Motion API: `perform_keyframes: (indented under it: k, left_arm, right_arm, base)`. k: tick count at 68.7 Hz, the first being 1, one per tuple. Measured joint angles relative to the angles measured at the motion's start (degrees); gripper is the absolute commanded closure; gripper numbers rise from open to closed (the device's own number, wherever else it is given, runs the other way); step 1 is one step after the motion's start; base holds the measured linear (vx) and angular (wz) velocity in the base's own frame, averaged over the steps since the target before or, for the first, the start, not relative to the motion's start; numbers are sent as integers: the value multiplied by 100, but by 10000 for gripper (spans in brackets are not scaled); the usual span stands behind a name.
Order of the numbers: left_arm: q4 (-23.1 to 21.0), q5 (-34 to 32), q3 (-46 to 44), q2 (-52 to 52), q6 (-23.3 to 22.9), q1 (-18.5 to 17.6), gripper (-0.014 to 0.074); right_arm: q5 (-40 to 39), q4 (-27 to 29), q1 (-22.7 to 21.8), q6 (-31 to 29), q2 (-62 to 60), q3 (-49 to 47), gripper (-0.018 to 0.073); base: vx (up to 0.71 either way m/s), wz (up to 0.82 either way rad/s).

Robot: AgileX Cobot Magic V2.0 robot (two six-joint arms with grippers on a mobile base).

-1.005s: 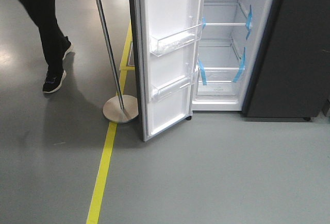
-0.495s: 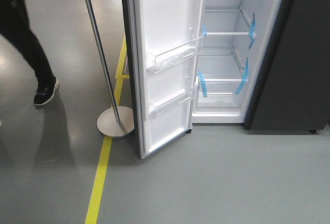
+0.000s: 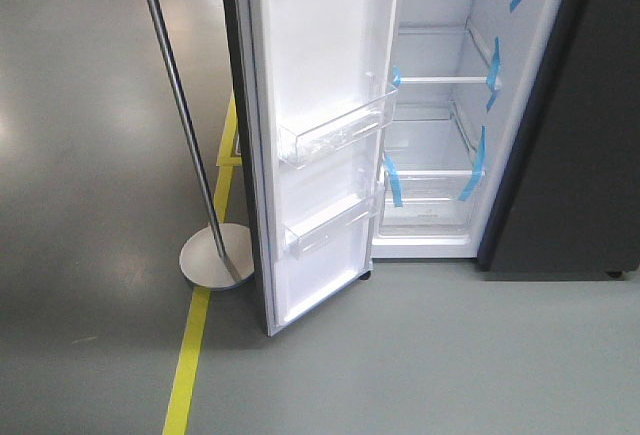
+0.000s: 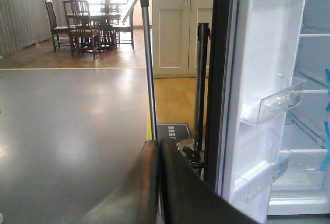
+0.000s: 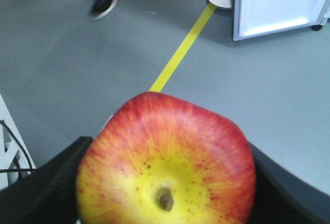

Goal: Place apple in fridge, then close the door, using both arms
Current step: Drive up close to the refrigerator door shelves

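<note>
right tool (image 5: 164, 195) is gripping the apple (image 5: 165, 152), well short of the fridge (image 3: 440, 135) lying ahead to its right | left tool (image 4: 157, 149) is sitting clenched, empty, nearer the outer edge of the open door (image 4: 247, 54) | likely the closing arm

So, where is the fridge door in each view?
Front: door at centre, open, white inner face showing.
Left wrist: door in the right half, bins visible.
Right wrist: door in the top right corner, bottom part only.
Shared landmark: yellow line on the floor, left of the door, front and right wrist views.
</note>
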Motion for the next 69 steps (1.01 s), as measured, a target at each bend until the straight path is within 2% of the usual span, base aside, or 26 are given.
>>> perform_keyframes:
  k: [69]
  left_arm:
    - [0, 0, 0, 0, 0, 0, 603]
  right_arm:
    - [0, 0, 0, 0, 0, 0, 363]
  base:
    - [15, -1]
